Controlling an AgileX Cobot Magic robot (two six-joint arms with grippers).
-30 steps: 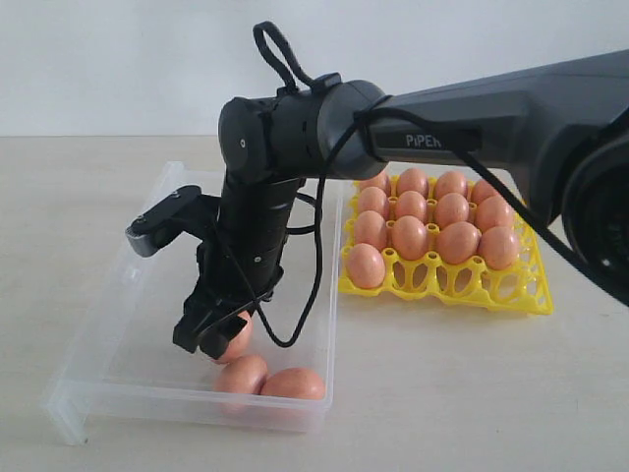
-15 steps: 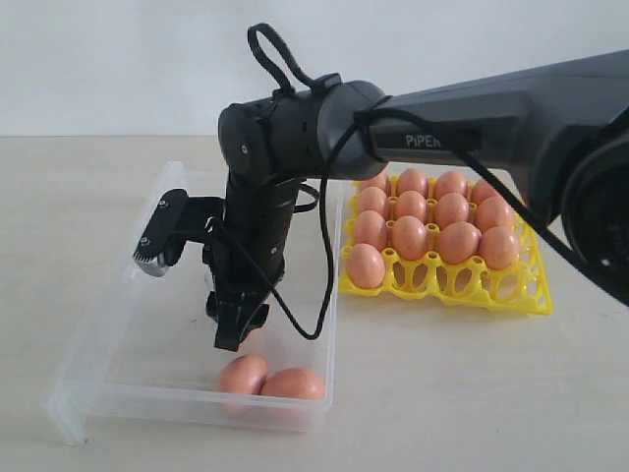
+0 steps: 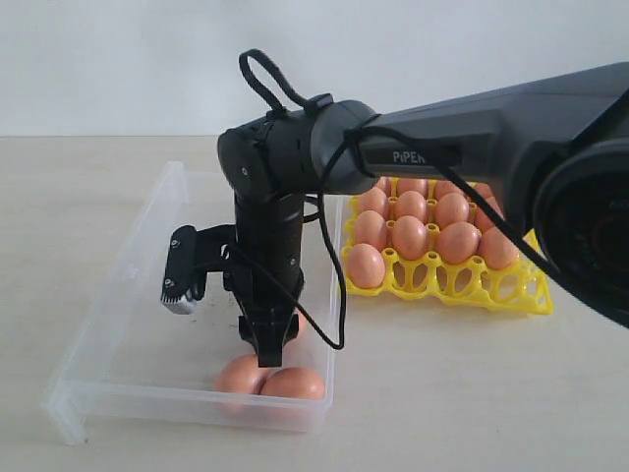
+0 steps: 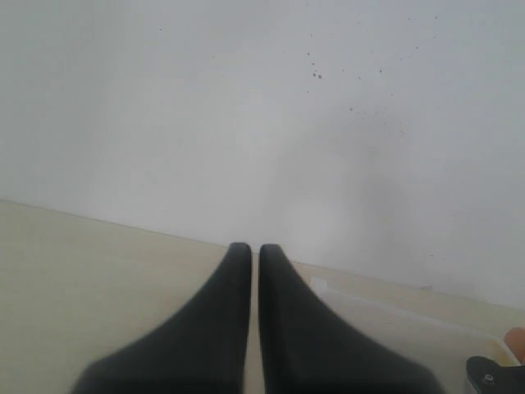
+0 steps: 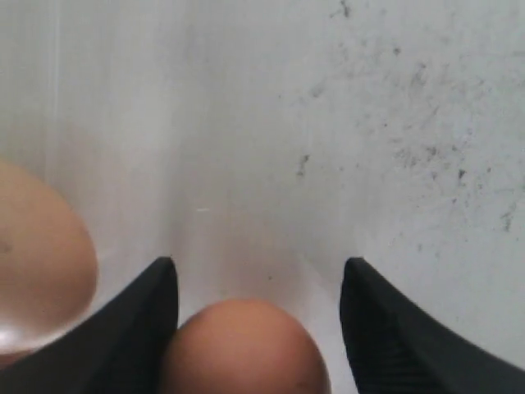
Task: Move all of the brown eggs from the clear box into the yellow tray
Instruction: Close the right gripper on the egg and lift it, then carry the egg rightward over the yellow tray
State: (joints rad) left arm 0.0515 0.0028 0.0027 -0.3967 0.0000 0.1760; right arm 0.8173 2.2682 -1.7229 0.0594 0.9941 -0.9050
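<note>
You see the right gripper (image 3: 265, 346) lowered into the clear box (image 3: 103, 305), jaws spread astride one of the brown eggs (image 5: 246, 349). The yellow tray (image 3: 496, 293) alongside is mostly filled. Left gripper (image 4: 247, 249): jaws closed, empty.

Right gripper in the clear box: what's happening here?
The right gripper is down in the clear box, jaws open around one brown egg, not closed on it. A second egg lies beside it. The yellow tray is mostly full, some front cups empty. The left gripper is shut, holding nothing.
</note>
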